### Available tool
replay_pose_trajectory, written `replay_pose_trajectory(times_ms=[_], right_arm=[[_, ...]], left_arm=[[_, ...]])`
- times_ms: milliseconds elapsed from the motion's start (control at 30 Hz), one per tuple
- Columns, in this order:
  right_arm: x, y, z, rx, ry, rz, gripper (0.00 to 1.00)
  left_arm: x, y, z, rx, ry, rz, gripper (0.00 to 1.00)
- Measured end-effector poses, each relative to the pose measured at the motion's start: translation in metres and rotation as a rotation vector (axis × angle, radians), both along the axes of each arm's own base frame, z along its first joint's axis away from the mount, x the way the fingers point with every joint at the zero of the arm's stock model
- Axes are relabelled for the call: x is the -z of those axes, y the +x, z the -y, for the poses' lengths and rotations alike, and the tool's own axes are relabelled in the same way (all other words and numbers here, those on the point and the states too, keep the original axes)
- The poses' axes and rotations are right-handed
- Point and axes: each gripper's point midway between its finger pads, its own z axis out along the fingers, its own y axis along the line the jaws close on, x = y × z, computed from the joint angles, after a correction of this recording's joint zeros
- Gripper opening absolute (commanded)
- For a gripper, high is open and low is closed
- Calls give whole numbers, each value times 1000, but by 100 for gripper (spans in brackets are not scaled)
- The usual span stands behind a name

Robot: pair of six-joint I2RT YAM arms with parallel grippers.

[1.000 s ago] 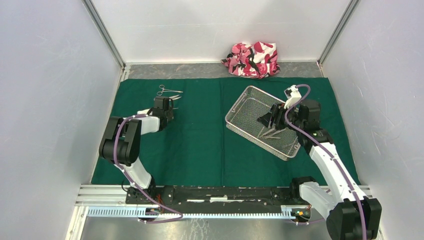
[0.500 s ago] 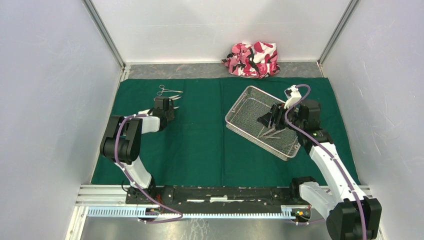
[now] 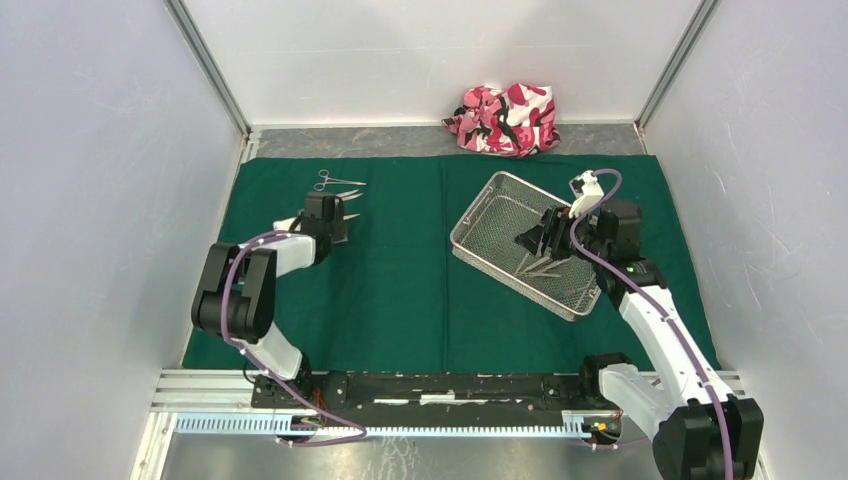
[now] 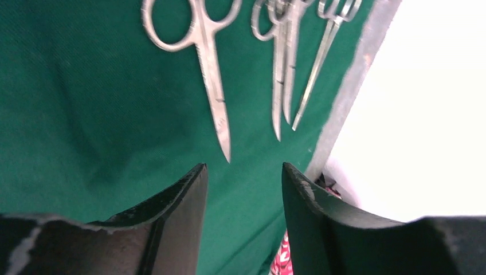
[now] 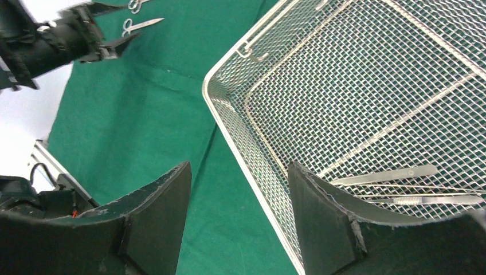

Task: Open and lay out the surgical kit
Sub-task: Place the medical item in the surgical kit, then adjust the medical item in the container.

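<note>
The left arm's elbow has swung outward, and its left claw (image 4: pixel 243 172), spread and empty, has barely lifted away from the scissors (image 4: pixel 211 97) and forceps (image 4: pixel 282 86) lying side by side on the green drape (image 3: pixel 400 290), so we'd call those laid out. The right claw (image 5: pixel 238 172) hasn't budged: it is tilted over the mesh tray (image 5: pixel 229 123), fingers apart and gripping nothing. The tweezers (image 5: pixel 383 175) are waiting inside.

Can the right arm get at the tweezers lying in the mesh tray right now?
Probably yes. The right gripper hangs open above the mesh tray, and the tweezers lie uncovered on its floor close by, with nothing between.
</note>
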Motion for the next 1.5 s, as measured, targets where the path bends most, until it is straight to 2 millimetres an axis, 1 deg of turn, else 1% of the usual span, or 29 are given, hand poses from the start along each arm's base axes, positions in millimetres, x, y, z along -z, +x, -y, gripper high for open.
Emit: replay_pose_trajectory(times_ms=[33,67,133,167,233,300,333,367,433,500,600,700,767,833,900,1000,1067,1167,1267,1400,1500], right_arm=[[1,0,1,3,-5,1,69],[2,1,3,9,-16,2,69],[6,1,8,25,-48,-1,70],[8,0,10,29,-63,-3,70],[15,0,18,55,-115,-7,71],[20,-1,26,78,-157,-14,71],[22,-1,29,89,-174,-16,71],[25,-1,33,102,-194,-21,69],[33,0,39,122,-228,-47,69],[45,1,47,142,-273,-102,70],[63,5,62,194,-353,-200,75],[72,12,77,259,-426,-280,74],[76,20,84,293,-455,-326,68],[83,29,87,329,-461,-376,66],[95,33,89,359,-459,-432,66],[115,30,93,423,-454,-526,66],[123,28,97,484,-442,-577,66],[124,28,107,582,-426,-602,68],[123,27,117,658,-441,-609,67],[114,34,125,656,-478,-574,66],[98,50,125,621,-485,-521,66]], left_arm=[[-6,-1,1,9,1,10,63],[-16,-3,1,21,7,23,68],[-44,-8,3,59,27,70,74],[-59,-10,4,87,39,97,79],[-96,-17,8,152,78,173,86],[-140,-26,14,238,133,282,88],[-158,-31,17,283,161,332,90],[-178,-37,21,336,204,392,94],[-213,-51,35,484,310,514,95],[-233,-62,50,636,415,594,95],[-252,-73,70,869,597,666,96],[-265,-79,81,1009,750,705,96],[-268,-84,89,1075,843,727,96],[-262,-92,104,1156,904,738,95],[-252,-98,117,1231,939,738,95],[-235,-107,129,1310,977,699,94],[-223,-113,133,1347,1025,649,94],[-212,-121,134,1376,1118,583,95],[-213,-129,134,1374,1204,557,95],[-221,-137,128,1346,1292,550,95],[-223,-142,133,1348,1327,554,96]])
